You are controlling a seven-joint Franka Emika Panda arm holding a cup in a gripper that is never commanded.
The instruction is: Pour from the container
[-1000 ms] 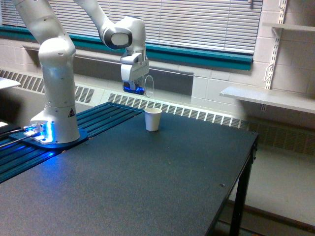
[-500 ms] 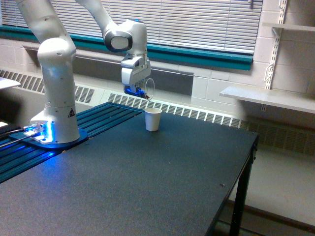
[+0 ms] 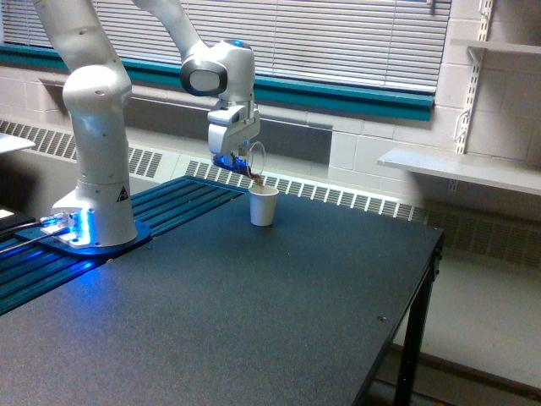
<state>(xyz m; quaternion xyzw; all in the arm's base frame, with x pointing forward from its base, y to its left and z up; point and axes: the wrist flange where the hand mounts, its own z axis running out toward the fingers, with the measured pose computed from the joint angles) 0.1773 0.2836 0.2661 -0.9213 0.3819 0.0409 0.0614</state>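
The clear container (image 3: 254, 158) shows brown contents above a white cup (image 3: 263, 205) (plain, unpatterned) on a speckled black table (image 3: 254, 313).

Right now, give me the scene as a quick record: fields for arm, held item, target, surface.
arm: white Franka Panda, base at the exterior view's left, reaching over the table
end effector: shut on the clear cup
clear cup: tilted, mouth toward the white paper cup, brown contents at its lip
white paper cup: upright on the table, just below the clear cup
pour: brown material appears to be leaving the lip
table: dark top
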